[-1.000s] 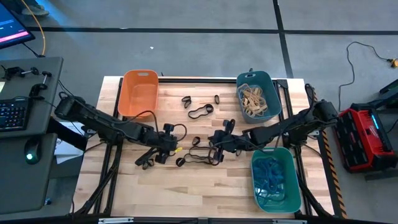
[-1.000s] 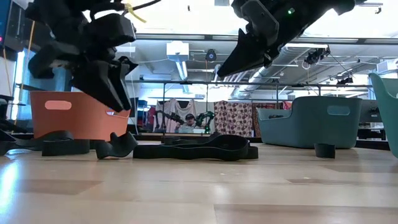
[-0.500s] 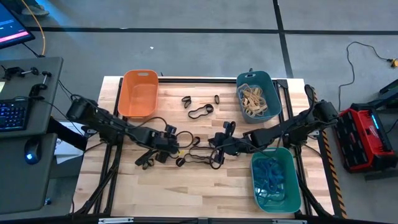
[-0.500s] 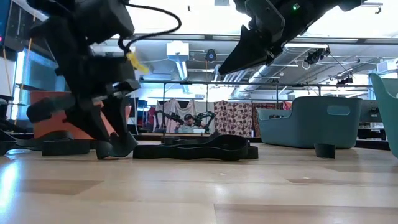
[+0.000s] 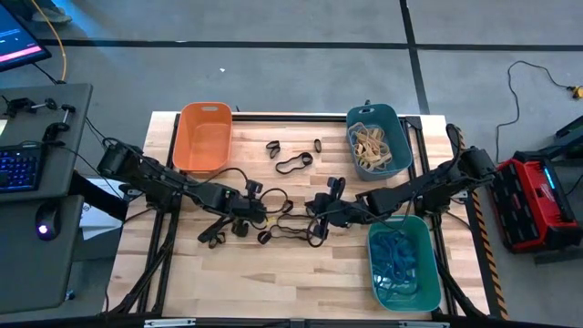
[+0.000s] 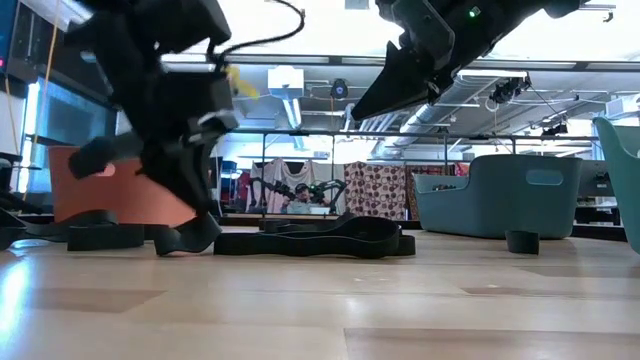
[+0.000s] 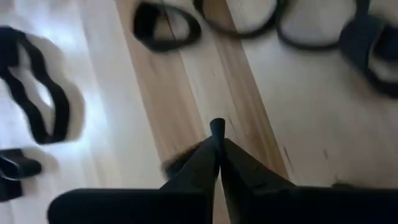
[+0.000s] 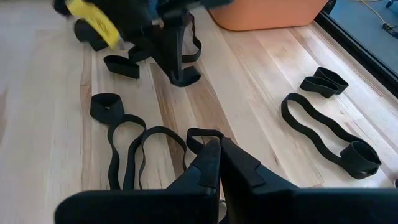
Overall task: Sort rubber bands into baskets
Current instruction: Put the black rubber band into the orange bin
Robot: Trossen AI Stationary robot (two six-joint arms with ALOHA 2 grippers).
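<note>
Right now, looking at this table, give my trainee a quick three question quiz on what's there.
1. True or false: the orange basket holds tan bands.
2. Which basket holds the blue bands? A orange, B dark teal, C green.
3. What colour are the loose bands on the table?

Key: 1 false, it looks empty. 2 C. 3 black.

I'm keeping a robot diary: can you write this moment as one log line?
left gripper: shut, low over black rubber bands | right gripper: shut, raised mid-table | orange basket: no bands visible
</note>
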